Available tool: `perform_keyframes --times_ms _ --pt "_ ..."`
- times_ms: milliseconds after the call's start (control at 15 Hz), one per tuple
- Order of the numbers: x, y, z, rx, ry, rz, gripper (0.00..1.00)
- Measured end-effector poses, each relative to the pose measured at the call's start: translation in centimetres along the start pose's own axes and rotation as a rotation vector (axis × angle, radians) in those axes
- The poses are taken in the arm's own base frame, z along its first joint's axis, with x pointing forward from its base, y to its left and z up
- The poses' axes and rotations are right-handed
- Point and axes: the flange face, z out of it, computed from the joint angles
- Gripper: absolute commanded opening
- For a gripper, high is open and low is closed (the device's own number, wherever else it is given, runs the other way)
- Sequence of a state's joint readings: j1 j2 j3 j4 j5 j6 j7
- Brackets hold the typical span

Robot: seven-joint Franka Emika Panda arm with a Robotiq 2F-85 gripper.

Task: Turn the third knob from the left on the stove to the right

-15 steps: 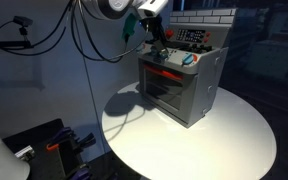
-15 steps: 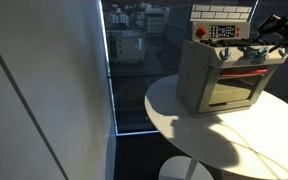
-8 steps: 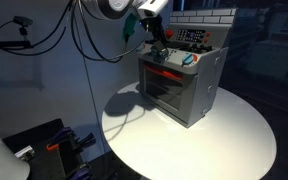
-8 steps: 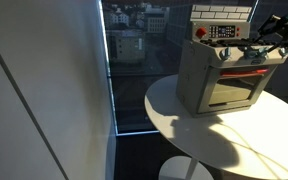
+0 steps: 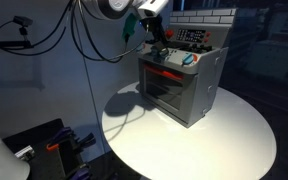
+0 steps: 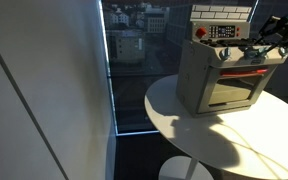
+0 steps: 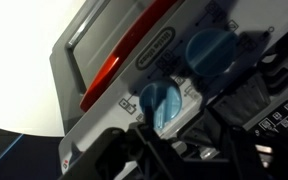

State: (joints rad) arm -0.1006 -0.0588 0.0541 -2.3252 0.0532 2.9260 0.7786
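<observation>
The small grey-silver stove [image 5: 180,88] with a red bar across its door stands on the round white table [image 5: 224,140]; it also shows in an exterior view [image 6: 216,85]. My gripper [image 5: 157,46] is at the stove's front top edge, by the row of knobs, and also shows in an exterior view [image 6: 257,41]. In the wrist view the dark fingers [image 7: 169,128] sit right at a teal knob [image 7: 162,104]. A second teal knob [image 7: 210,52] lies beyond it. The fingers are dark and blurred, so I cannot tell whether they grip the knob.
A brick-patterned back panel [image 6: 222,14] rises behind the stove top. A large window [image 6: 134,60] stands behind the table. Black equipment [image 5: 44,150] sits on the floor beside the table, and cables [image 5: 84,40] hang near the arm.
</observation>
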Motion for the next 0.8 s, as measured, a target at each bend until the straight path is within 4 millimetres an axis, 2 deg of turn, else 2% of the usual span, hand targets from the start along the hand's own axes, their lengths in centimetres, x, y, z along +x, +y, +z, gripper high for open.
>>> perform_keyframes --times_ms 200,267,467,600,667,800 --pt "0.03 0.14 -0.01 -0.002 0.0 0.002 0.38" --pt "0.06 0.2 -0.01 -0.002 0.001 0.003 0.34" --pt "0.14 0.42 -0.03 -0.005 0.001 0.006 0.1" --pt "0.23 0.84 -0.05 -0.01 0.002 0.011 0.12" --pt "0.2 0.93 -0.1 -0.011 0.002 0.012 0.06" --pt "0.25 1.02 -0.3 -0.01 0.005 0.013 0.03"
